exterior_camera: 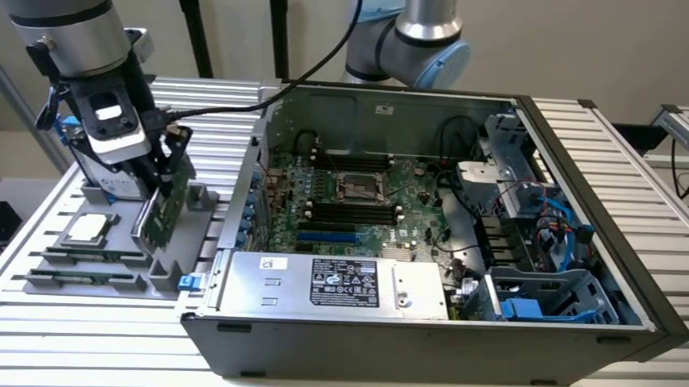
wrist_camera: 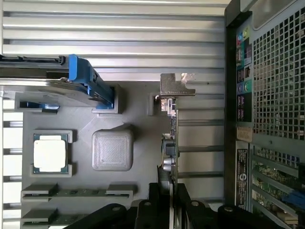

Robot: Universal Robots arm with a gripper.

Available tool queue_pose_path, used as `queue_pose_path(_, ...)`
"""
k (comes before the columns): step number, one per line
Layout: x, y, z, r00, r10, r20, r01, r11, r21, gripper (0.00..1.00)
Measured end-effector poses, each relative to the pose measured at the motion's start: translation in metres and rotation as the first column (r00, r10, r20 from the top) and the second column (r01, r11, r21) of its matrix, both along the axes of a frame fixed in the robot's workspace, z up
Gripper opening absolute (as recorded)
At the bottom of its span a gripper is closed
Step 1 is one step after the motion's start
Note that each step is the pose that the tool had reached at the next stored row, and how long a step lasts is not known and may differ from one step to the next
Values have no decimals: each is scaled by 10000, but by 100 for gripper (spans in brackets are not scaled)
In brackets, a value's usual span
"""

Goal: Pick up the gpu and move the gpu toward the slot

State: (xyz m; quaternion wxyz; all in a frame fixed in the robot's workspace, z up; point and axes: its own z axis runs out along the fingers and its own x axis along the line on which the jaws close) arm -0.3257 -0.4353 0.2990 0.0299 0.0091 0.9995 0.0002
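Gripper (wrist_camera: 169, 190) clamped on gpu (exterior_camera: 160, 214); card on edge above gray tray (wrist_camera: 143, 160), beside open case (exterior_camera: 431, 343), on table (exterior_camera: 97, 347).

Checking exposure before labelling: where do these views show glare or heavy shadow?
Wrist view: the ribbed table glares near white, and the gripper clamping the gpu is almost black. Exterior view: even, soft light; the computer case is dimmer inside.

Exterior view is looking down slantwise from high, taking in table (exterior_camera: 86, 355), whole case (exterior_camera: 431, 355) and tray (exterior_camera: 161, 278), wrist view is facing straight down close over tray, both sharing tray, gpu (exterior_camera: 161, 214), case's wall.
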Motion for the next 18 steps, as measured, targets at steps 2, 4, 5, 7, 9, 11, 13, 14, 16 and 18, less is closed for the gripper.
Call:
queue_pose_path(2,14,-1,85,10000,-1,-11,1,10000,16,26)
queue_pose_path(4,34,-3,172,10000,-1,-21,1,10000,31,26)
queue_pose_path(5,47,-4,213,10000,-1,-28,1,10000,38,26)
queue_pose_path(7,79,-6,302,10000,-1,-42,1,10000,58,26)
queue_pose_path(9,114,-8,385,10000,-1,-56,1,10000,80,26)
queue_pose_path(11,157,-11,467,10000,1,-73,0,9999,104,26)
queue_pose_path(13,213,-14,545,10000,1,-92,1,9999,139,26)
queue_pose_path(14,241,-16,583,9999,1,-103,1,9999,157,26)
queue_pose_path(16,302,-19,661,9999,0,-123,2,9998,195,26)
queue_pose_path(18,363,-23,740,9999,2,-145,1,9997,229,26)
